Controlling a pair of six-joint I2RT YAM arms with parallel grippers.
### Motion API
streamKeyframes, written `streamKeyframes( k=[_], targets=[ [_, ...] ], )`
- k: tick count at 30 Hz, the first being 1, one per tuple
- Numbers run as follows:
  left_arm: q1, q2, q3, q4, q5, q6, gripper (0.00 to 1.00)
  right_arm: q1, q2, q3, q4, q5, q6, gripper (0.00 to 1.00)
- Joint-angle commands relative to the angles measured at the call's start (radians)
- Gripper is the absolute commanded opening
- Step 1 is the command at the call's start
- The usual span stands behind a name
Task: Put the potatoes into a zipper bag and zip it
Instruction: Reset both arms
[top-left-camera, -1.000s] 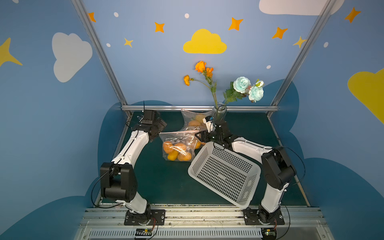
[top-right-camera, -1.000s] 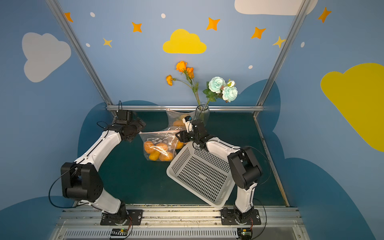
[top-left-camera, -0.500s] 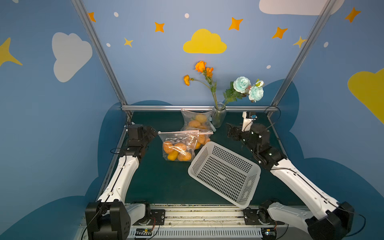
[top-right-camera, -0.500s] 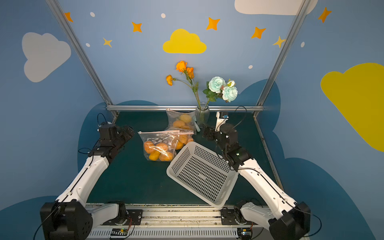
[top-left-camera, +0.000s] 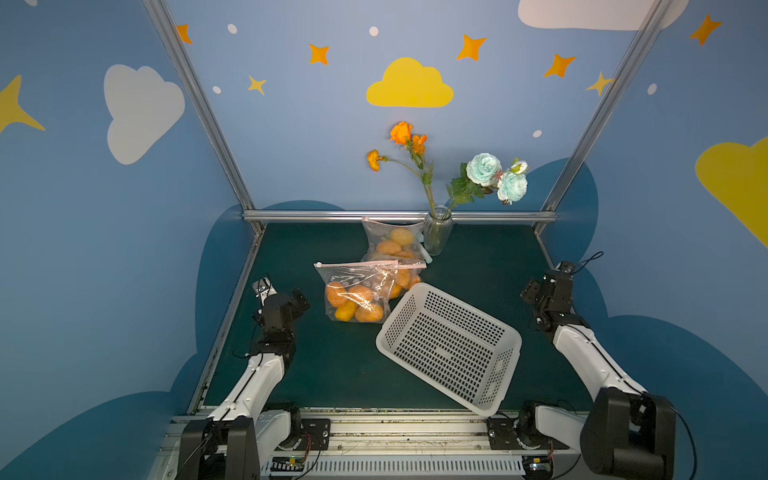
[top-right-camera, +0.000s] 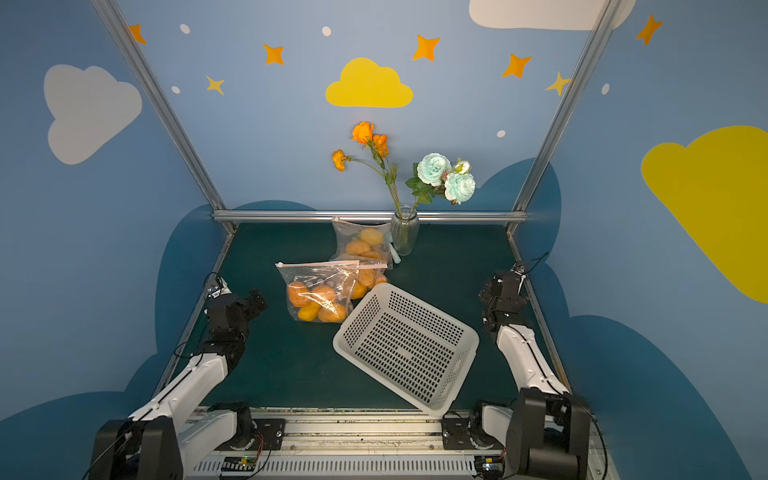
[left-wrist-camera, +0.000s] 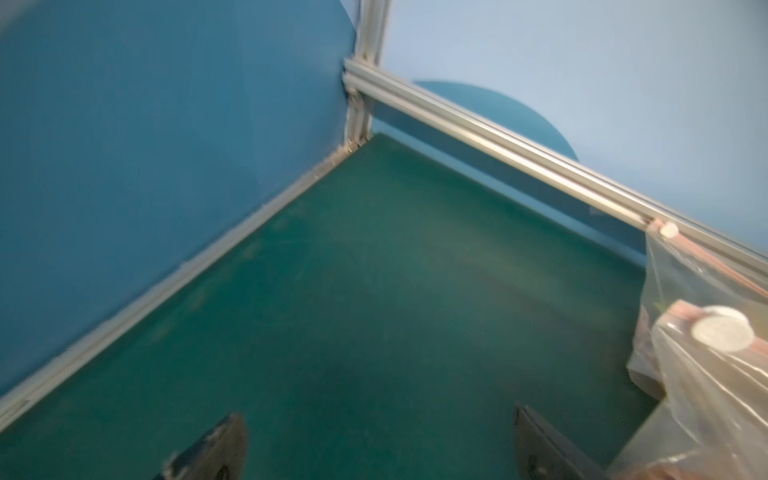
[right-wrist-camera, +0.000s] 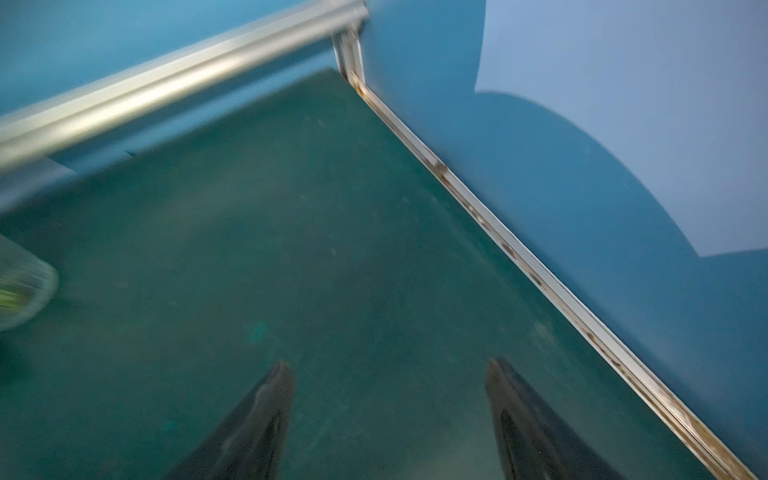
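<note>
We find the potatoes (top-left-camera: 353, 301) inside the zipper bag (top-left-camera: 357, 276) on the bench (top-left-camera: 332, 374), seemingly zipped, so left tool (left-wrist-camera: 376, 415) and right tool (right-wrist-camera: 390, 363) hang released, empty, well clear of it.

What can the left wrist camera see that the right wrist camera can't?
Only the left wrist view shows a zipper bag with its white slider. Only the right wrist view shows a blurry edge of the glass vase. Both show green table, metal rail, blue walls, and an open, empty gripper: left gripper, right gripper.
</note>
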Motion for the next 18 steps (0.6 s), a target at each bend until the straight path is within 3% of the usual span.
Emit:
streamKeyframes(
  k=[1,9,12,14,16,17,18],
  targets=[
    [0.004,-0.009,-0.109,0.259,-0.153,0.062,1.00,-0.009,0.033,-0.055,0.087,0.000,-0.082,0.74],
    [0.005,0.333,0.012,0.315,-0.057,0.142,0.99,0.031,0.202,-0.052,0.222,-0.073,-0.191,0.73],
    [0.005,0.324,0.047,0.231,-0.044,0.142,1.00,0.084,0.226,-0.025,0.211,-0.122,-0.261,0.72],
    [0.005,0.316,0.005,0.313,-0.072,0.142,1.00,0.118,0.235,-0.018,0.213,-0.119,-0.279,0.73],
    [0.013,0.334,-0.057,0.447,-0.066,0.135,1.00,0.115,0.233,-0.027,0.232,-0.236,-0.272,0.73],
    [0.013,0.361,-0.073,0.510,-0.056,0.147,1.00,0.119,0.225,-0.037,0.249,-0.278,-0.287,0.86],
    [0.014,0.380,-0.078,0.555,-0.041,0.169,1.00,0.126,0.215,-0.051,0.264,-0.277,-0.292,0.87]
  ],
)
